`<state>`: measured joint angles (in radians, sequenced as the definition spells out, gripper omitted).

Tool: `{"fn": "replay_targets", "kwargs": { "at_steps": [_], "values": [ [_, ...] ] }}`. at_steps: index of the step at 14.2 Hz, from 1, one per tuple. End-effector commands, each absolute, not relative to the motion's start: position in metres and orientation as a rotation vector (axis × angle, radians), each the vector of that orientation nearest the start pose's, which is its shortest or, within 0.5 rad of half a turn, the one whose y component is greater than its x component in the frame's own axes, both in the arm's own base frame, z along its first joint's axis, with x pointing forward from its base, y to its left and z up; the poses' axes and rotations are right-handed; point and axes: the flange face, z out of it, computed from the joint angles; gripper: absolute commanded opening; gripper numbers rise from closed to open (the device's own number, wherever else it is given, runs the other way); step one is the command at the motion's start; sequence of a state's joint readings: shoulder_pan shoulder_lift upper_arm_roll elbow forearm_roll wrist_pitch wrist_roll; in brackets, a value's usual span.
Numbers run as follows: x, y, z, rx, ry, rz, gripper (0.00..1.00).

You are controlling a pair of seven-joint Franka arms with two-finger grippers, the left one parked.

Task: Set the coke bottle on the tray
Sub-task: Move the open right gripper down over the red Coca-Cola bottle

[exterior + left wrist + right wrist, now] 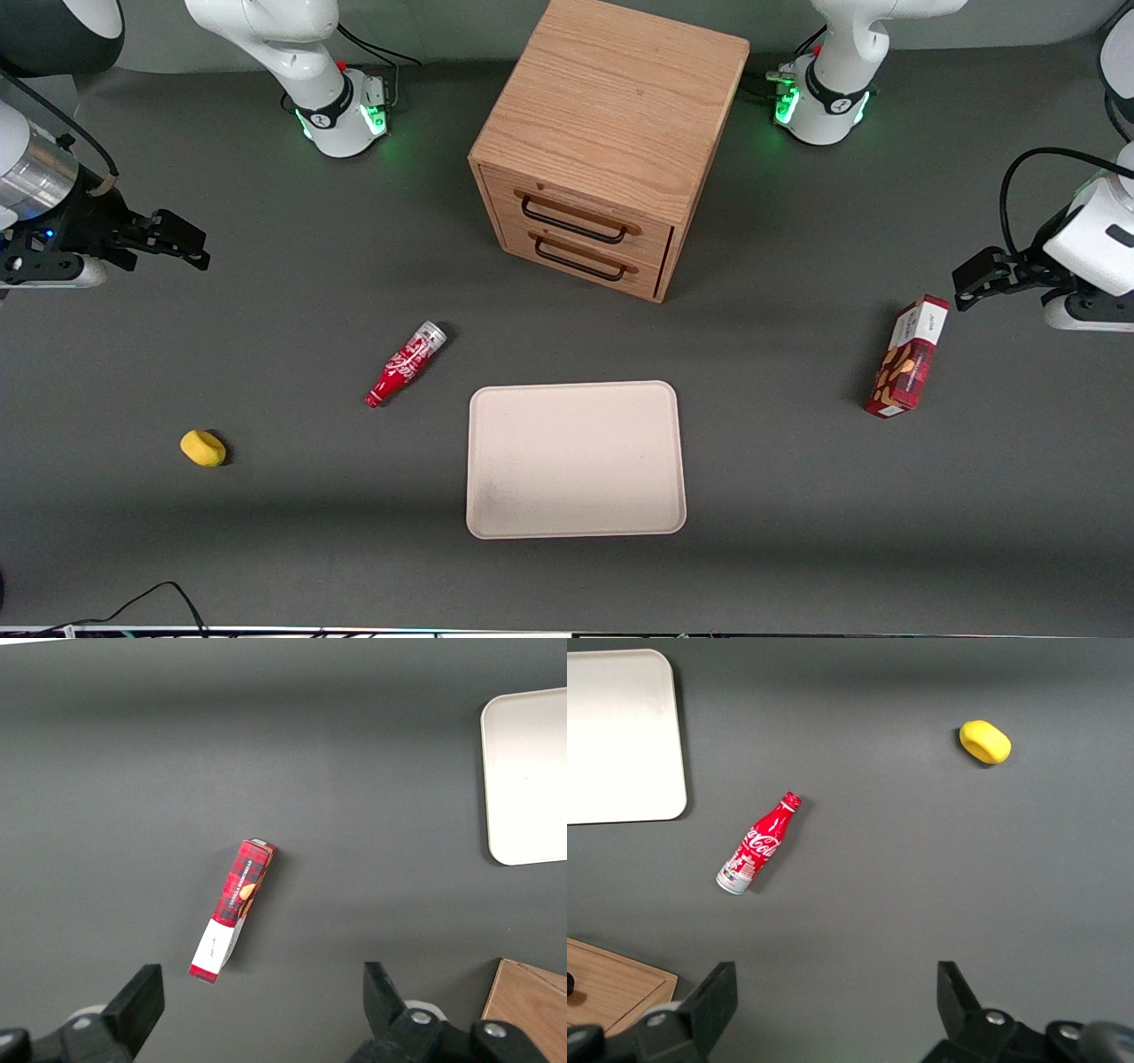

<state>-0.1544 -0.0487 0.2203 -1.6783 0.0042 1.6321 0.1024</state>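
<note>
The coke bottle (405,363) is small, slim and red with white script. It lies on its side on the grey table beside the tray, toward the working arm's end; its silver base points toward the drawer cabinet and its red cap toward the front camera. It also shows in the right wrist view (757,845). The cream-beige tray (576,459) lies flat and bare, nearer the front camera than the cabinet; its corner shows in the right wrist view (620,735). My right gripper (182,241) hovers high at the working arm's end, open and empty (835,1001), well apart from the bottle.
A wooden two-drawer cabinet (602,151) stands farther from the camera than the tray. A yellow lump (203,447) lies near the working arm's end, also in the right wrist view (985,741). A red snack box (907,357) lies toward the parked arm's end.
</note>
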Motion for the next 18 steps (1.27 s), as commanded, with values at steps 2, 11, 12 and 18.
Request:
{"fn": "replay_targets", "kwargs": {
  "at_steps": [2,11,12,18],
  "values": [
    [0.548,0.041,0.607,-3.123,0.045,-0.013,1.0],
    [0.587,0.071,0.536,-3.072,0.229,0.076,1.0],
    [0.591,0.085,0.524,-3.06,0.341,0.106,1.0],
    [0.607,0.19,0.421,-3.034,0.88,0.114,1.0]
  ]
}}
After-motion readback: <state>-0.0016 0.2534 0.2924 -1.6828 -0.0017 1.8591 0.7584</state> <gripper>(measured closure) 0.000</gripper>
